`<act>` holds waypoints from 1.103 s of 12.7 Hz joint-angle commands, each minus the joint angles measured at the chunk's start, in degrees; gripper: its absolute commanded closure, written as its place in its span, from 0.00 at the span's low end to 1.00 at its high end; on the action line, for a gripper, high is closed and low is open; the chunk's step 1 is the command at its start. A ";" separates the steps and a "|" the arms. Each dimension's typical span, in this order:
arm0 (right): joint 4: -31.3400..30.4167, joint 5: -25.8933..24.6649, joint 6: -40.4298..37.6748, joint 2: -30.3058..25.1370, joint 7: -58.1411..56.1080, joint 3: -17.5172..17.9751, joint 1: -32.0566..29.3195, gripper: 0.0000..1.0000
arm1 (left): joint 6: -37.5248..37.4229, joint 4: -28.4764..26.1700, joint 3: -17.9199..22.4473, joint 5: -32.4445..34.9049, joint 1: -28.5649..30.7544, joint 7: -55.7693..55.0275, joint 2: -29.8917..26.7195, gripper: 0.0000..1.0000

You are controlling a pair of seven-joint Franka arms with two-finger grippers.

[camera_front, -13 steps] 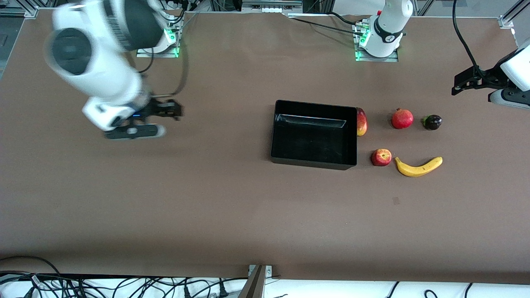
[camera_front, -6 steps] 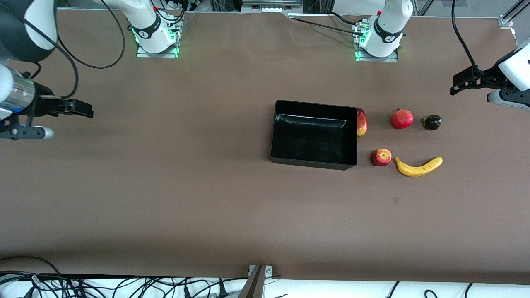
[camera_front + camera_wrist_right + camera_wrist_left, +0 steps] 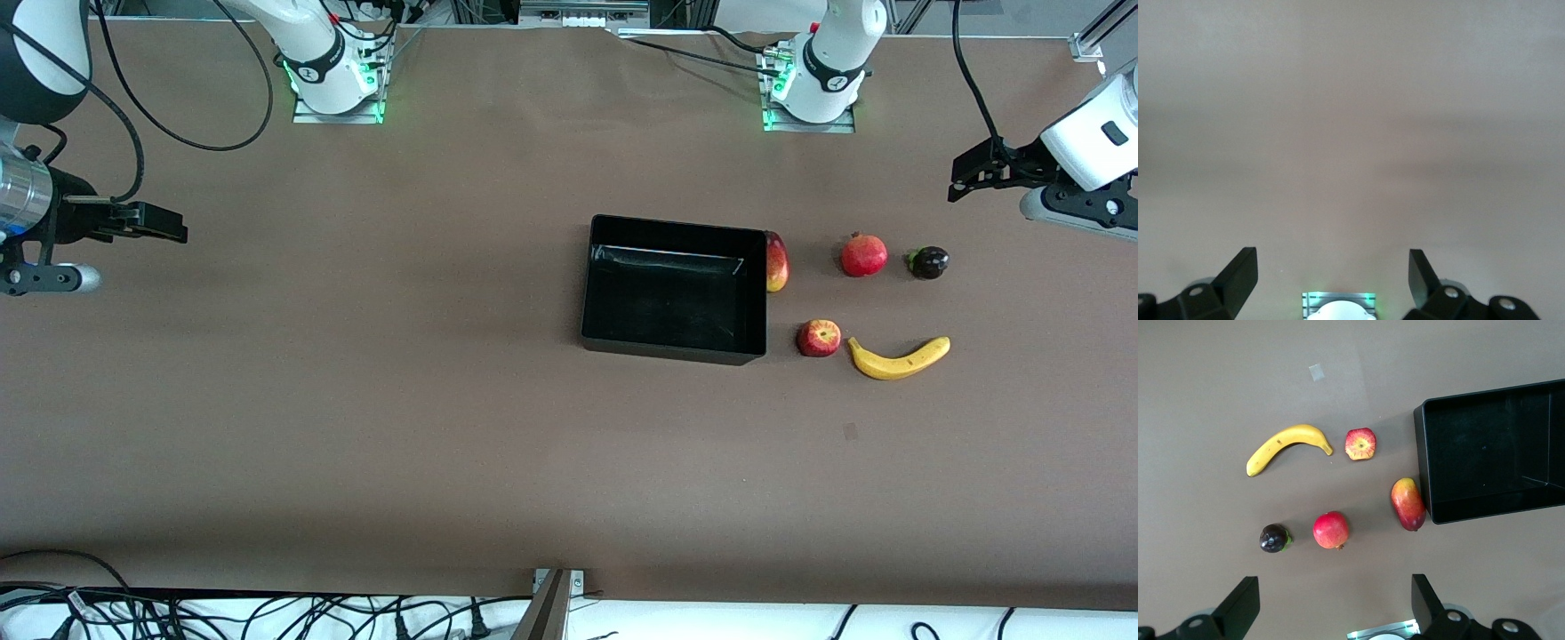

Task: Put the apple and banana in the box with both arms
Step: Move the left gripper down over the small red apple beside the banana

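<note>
While both arms sit high and idle, I size up the bench [image 3: 356,427] first: brown, with the box [image 3: 673,228] standing empty toward the left arm's end. Just beside its end wall lies the banana [image 3: 898,359], long axis running along the bench away from the box, with the apple [image 3: 819,338] between the two, almost touching the banana's tip. My left hand [image 3: 969,178] hangs spread wide over bare bench near that fruit cluster, plainly the nearer one; from it the apple and banana lie toward the front camera and a little toward the box. My right hand [image 3: 151,227], fingers likewise wide apart, hovers over the bench edge at its own end, well apart from everything.
</note>
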 commanded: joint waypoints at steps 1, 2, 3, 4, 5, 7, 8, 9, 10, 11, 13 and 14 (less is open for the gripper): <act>-6.62 -2.25 5.85 -5.73 1.02 12.59 -10.68 0.00 | -0.61 0.58 0.50 -0.02 -2.46 -0.28 -1.01 0.00; -11.09 -2.25 9.80 -8.63 1.02 17.06 -15.85 0.00 | -0.61 0.58 2.25 2.16 -5.01 -0.55 -1.01 0.00; -15.66 -2.68 13.85 -11.62 0.93 21.37 -20.00 0.00 | -0.61 0.58 4.35 3.75 -7.73 -0.64 -1.01 0.00; -18.23 -2.95 15.54 -13.47 0.93 24.37 -23.95 0.00 | -0.61 0.49 5.16 3.77 -8.19 -0.55 -0.83 0.00; -18.87 -3.04 15.47 -14.01 0.93 28.06 -27.04 0.00 | -0.78 0.32 5.16 3.85 -8.02 -0.55 -0.74 0.00; -18.44 -2.95 15.29 -14.28 0.58 30.12 -29.26 0.00 | 1.49 -2.31 5.16 3.85 -8.02 -0.55 -0.39 0.00; -17.74 -2.95 14.51 -14.28 0.49 29.86 -29.09 0.00 | 2.55 -2.93 5.16 3.77 -7.94 -0.38 -0.22 0.00; -15.56 -3.04 13.54 -14.37 0.58 28.90 -28.05 0.00 | 3.34 -3.11 5.34 3.33 -7.41 -0.38 0.22 0.00; -12.75 -3.21 13.01 -14.02 0.40 25.75 -25.95 0.00 | 3.78 -3.20 5.34 2.89 -6.89 -0.46 0.57 0.00; -12.03 -2.87 11.35 -13.67 0.57 22.42 -23.92 0.00 | 4.83 -4.16 5.34 2.10 -6.79 -0.64 0.66 0.00; -11.84 -2.78 8.45 -13.67 0.75 21.86 -23.90 0.00 | 9.83 -8.10 7.61 -2.98 -6.44 -0.73 0.66 0.00; -11.75 -2.78 7.83 -13.67 0.75 21.86 -23.64 0.00 | 12.03 -9.95 7.89 -3.70 -6.53 -0.73 0.75 0.00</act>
